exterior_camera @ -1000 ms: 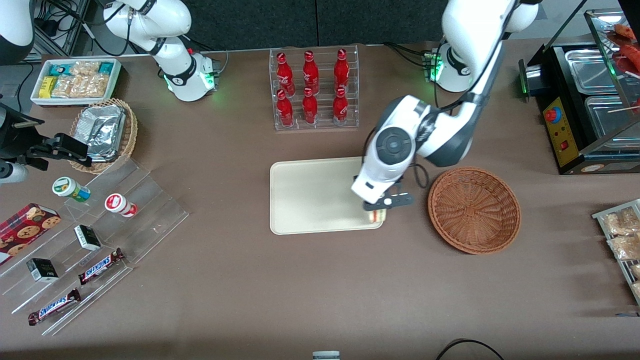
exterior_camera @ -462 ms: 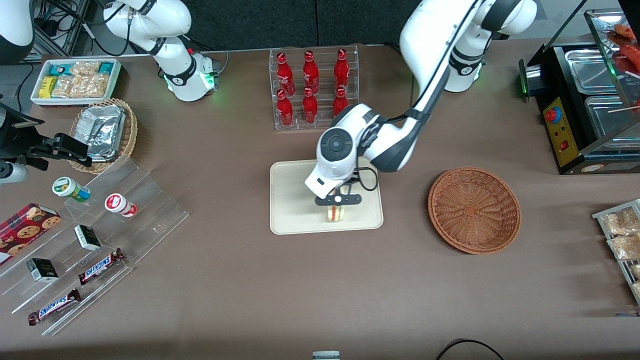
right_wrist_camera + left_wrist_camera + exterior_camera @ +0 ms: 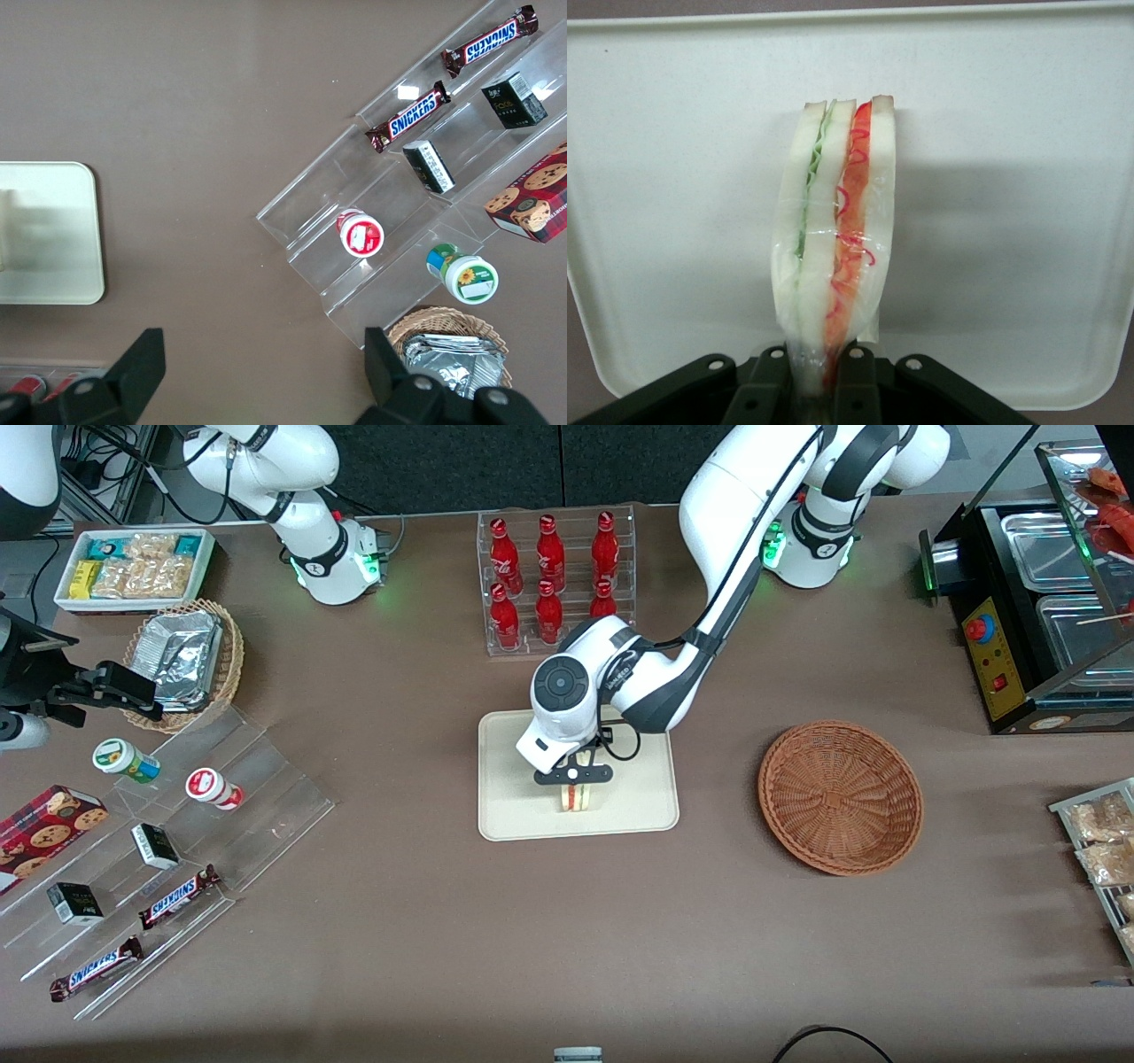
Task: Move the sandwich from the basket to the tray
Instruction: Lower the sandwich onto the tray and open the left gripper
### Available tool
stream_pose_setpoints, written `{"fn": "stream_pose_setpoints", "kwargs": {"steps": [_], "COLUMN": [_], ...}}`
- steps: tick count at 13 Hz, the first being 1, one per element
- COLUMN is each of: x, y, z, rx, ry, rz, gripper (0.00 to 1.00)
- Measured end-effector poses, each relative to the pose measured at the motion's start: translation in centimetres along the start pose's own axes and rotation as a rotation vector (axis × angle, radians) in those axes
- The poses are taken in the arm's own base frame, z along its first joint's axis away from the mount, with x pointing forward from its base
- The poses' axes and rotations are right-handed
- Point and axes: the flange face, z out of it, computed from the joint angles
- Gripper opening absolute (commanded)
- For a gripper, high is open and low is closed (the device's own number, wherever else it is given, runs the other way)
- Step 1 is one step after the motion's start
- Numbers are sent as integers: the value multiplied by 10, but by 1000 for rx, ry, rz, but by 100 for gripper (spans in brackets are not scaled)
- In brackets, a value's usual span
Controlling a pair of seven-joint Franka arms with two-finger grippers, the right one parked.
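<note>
The sandwich (image 3: 574, 798) (image 3: 837, 230), a wedge of white bread with red and green filling stripes, hangs over the cream tray (image 3: 514, 815) (image 3: 1010, 177), near the tray's middle. My left gripper (image 3: 573, 778) (image 3: 817, 390) is shut on the sandwich's end, its black fingers (image 3: 855, 385) pressing the bread on both sides. The reddish-brown woven basket (image 3: 839, 797) sits beside the tray toward the working arm's end of the table and holds nothing.
A clear rack of red bottles (image 3: 555, 580) stands farther from the front camera than the tray. Clear acrylic steps with snack bars, cups and boxes (image 3: 168, 841) (image 3: 425, 159) lie toward the parked arm's end, along with a tan basket of foil packets (image 3: 182, 660).
My left gripper has carried the sandwich from the tray's edge nearest the basket to over the tray's middle, moving toward the parked arm's end.
</note>
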Motion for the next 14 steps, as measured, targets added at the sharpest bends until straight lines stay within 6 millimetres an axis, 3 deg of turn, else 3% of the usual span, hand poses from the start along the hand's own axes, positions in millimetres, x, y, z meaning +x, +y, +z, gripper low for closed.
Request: {"fn": "stream_pose_setpoints", "kwargs": {"steps": [7, 8, 9, 14], "x": [0, -2, -3, -4], "y": [-2, -1, 1, 2], "z": [13, 17, 21, 22], "rx": [23, 27, 31, 32], "ry": [-20, -24, -27, -27], "rz": [-1, 1, 4, 6], "gripper": [0, 25, 99, 100]}}
